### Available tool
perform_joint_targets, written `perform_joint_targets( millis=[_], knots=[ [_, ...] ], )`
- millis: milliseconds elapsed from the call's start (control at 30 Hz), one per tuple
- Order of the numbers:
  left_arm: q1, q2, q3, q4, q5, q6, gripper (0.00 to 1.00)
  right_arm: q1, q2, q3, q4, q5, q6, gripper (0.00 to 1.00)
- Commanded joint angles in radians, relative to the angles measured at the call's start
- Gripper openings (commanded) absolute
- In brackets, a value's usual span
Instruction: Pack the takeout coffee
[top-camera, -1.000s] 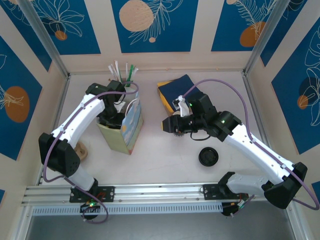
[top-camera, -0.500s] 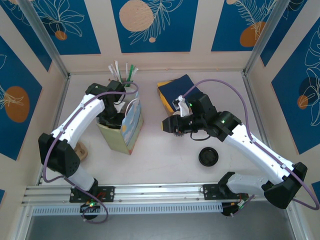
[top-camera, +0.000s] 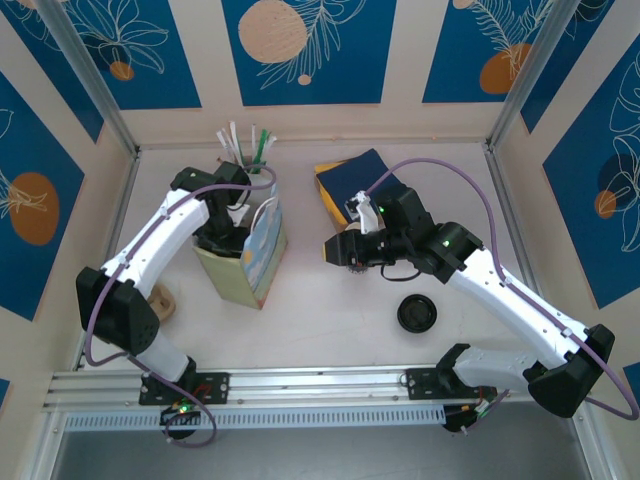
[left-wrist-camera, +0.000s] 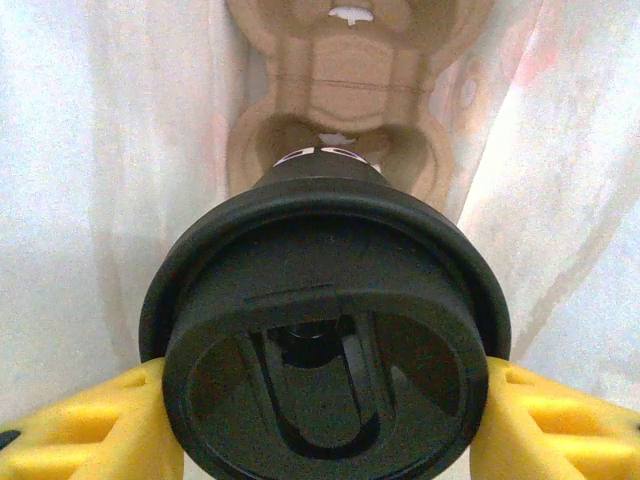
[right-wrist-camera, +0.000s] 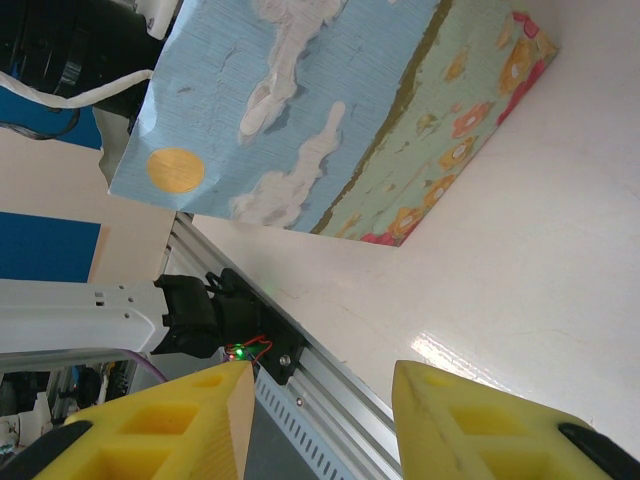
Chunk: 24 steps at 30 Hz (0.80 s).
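Observation:
The takeout coffee (left-wrist-camera: 320, 330) is a small cup under a round black lid. It stands inside the paper bag (top-camera: 262, 255), over a socket of the brown cardboard cup carrier (left-wrist-camera: 340, 70) on the bag's floor. My left gripper (left-wrist-camera: 320, 410) is shut on it, a yellow finger (left-wrist-camera: 90, 425) pressed to each side of the lid. From above, the left gripper (top-camera: 225, 240) reaches down into the bag's open top. My right gripper (top-camera: 335, 250) hovers just right of the bag, open with nothing between its fingers (right-wrist-camera: 470, 420). The bag's flowered side (right-wrist-camera: 330, 110) faces it.
A loose black lid (top-camera: 416, 314) lies on the table in front of the right arm. A blue and yellow stack (top-camera: 352, 185) sits at the back middle. A holder of straws (top-camera: 245, 145) stands behind the bag. A small wooden piece (top-camera: 162, 300) lies by the left arm.

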Motion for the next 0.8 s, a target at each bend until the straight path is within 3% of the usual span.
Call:
perform_joint_targets(
  millis=[0, 767],
  knots=[
    [-0.003, -0.032, -0.007, -0.036, 0.007, -0.012, 0.53, 0.005, -0.023, -0.016, 0.011, -0.013, 0.01, 0.41],
    [-0.004, -0.034, -0.021, -0.032, 0.007, -0.013, 0.52, 0.005, -0.024, -0.02, 0.011, -0.011, 0.01, 0.41]
  ],
)
